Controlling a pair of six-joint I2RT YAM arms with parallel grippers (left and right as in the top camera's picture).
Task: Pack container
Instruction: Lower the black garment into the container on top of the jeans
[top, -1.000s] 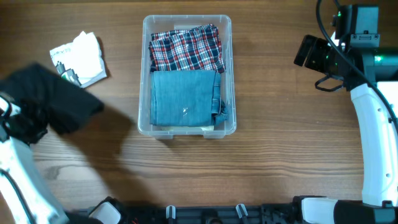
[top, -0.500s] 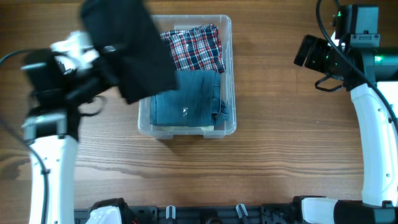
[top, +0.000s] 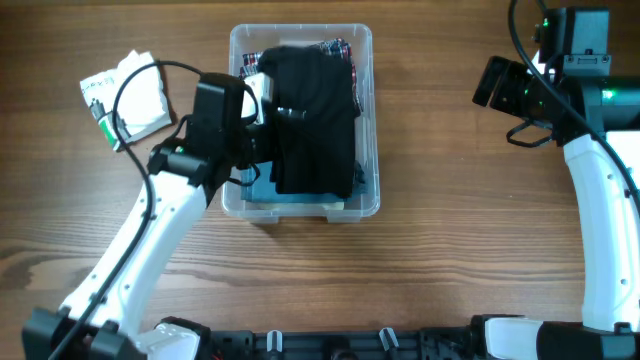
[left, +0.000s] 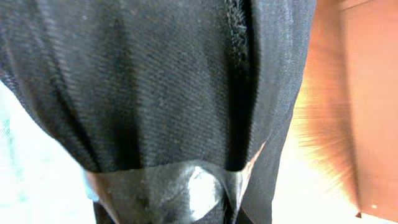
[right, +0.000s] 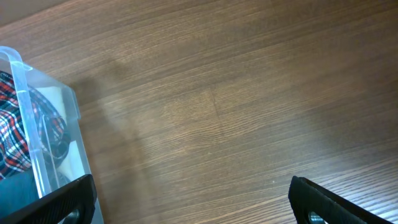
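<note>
The clear container stands mid-table with a folded plaid cloth at its far end and a folded denim piece at its near end. A black garment hangs in the air above both, hiding most of them. My left gripper is at the container's left side, shut on the black garment, which fills the left wrist view above the left gripper. My right gripper hovers open over bare wood to the container's right. In the right wrist view the right gripper is empty, with the container's corner at left.
A white crumpled packet lies on the wooden table left of the container. The right arm's white link runs along the right edge. A dark rail lines the near edge.
My left arm swung from the table's left side to the container, carrying the black garment. The garment now hangs from my left gripper above the folded clothes inside. The right arm stayed still.
</note>
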